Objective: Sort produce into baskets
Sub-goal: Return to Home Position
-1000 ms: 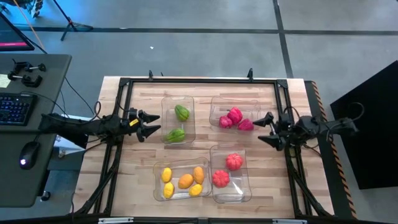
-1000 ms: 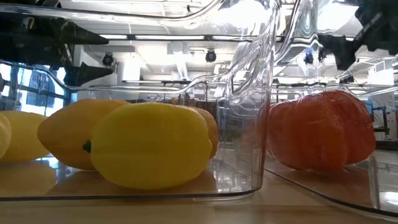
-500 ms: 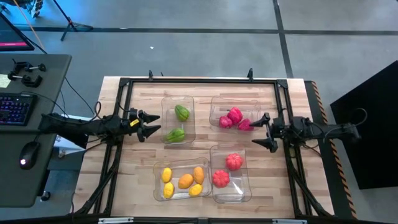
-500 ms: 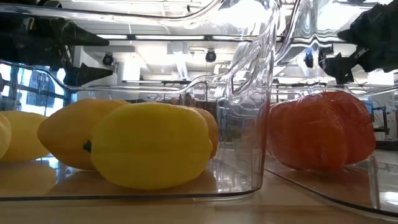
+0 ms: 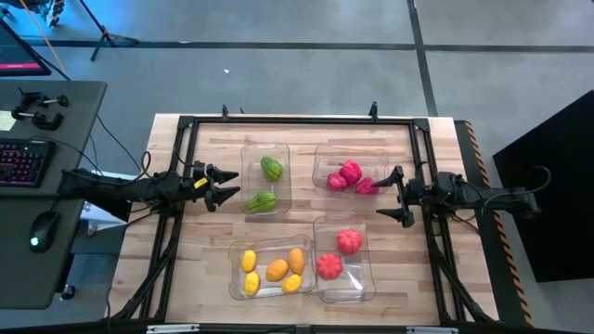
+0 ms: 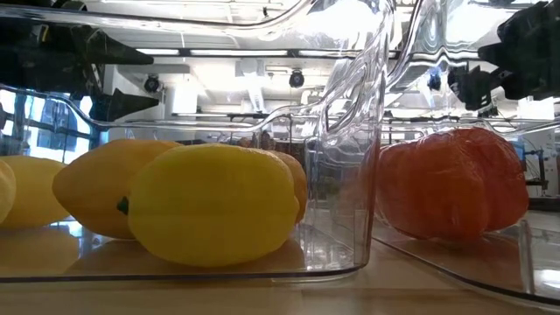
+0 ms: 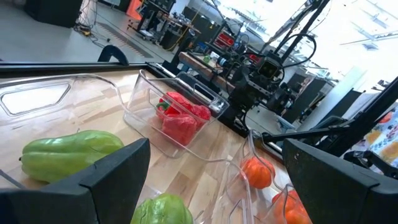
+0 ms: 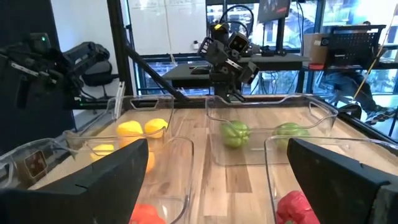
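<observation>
Four clear baskets stand on the wooden table. The far left basket [image 5: 265, 183] holds two green produce pieces [image 5: 271, 168]. Red-pink pieces [image 5: 350, 175] lie in the far right basket [image 5: 320, 158]. The near left basket [image 5: 238, 278] holds yellow and orange pieces [image 5: 277, 270], and the near right basket [image 5: 357, 283] holds two red-orange pieces [image 5: 349, 240]. My left gripper [image 5: 232, 185] hovers open just left of the green basket. My right gripper [image 5: 388, 193] hovers open, right of the red-pink basket. Both point level toward the table's middle with nothing between their fingers.
A black frame [image 5: 297, 121] runs around the table's edges. Bare wood lies between the two far baskets [image 5: 302, 186] and along the far edge. A desk with a keyboard [image 5: 23, 160] and a mouse stands left of the table.
My right gripper has sunk a little, swung round to point straight toward the table's left, and rolled about its own axis. It has stayed open. The produce and the baskets have not moved.
</observation>
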### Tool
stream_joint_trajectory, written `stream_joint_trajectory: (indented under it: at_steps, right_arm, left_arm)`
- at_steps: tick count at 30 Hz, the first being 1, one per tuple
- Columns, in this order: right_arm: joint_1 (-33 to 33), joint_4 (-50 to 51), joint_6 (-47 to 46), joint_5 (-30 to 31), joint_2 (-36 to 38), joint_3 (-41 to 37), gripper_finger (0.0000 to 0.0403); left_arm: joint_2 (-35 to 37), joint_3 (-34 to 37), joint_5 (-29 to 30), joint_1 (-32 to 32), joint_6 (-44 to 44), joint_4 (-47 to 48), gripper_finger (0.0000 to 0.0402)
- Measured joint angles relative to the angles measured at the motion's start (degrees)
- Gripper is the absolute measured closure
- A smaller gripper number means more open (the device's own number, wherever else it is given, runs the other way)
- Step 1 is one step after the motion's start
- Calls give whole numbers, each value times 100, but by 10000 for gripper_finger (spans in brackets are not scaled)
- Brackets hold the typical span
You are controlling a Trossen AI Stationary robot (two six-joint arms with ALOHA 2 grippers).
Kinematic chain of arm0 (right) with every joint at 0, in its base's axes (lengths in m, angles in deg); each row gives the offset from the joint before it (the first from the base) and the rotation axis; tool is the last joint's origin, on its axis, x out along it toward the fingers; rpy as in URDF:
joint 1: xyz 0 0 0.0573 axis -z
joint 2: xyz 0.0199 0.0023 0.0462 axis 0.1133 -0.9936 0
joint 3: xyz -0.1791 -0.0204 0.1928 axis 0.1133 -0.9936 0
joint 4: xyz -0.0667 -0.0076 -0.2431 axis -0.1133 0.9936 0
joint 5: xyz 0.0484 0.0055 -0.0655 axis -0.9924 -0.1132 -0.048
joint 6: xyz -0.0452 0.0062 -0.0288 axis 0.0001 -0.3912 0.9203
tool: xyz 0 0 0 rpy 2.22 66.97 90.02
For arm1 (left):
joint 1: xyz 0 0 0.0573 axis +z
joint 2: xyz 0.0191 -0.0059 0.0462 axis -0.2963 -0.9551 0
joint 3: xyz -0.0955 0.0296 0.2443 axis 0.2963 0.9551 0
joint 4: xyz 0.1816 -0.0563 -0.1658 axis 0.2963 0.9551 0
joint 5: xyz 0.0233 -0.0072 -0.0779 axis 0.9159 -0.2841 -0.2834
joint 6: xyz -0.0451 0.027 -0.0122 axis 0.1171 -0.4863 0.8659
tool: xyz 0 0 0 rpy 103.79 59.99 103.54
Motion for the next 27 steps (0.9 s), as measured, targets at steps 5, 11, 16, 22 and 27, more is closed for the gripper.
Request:
stream_joint_trajectory:
  at_steps: [5,11,16,22,27]
  right_arm:
    - [0,0,16,0,-1,0,27]
    - [0,0,15,0,-1,0,27]
    - [0,0,14,0,-1,0,27]
    - [0,0,14,2,-1,0,27]
    - [0,0,14,2,-1,0,27]
  left_arm:
    - [0,0,0,0,0,0,50]
    - [0,0,0,0,0,0,50]
    - [0,0,0,0,0,-1,50]
    - [0,0,0,0,0,-2,50]
    - [0,0,0,0,0,-2,50]
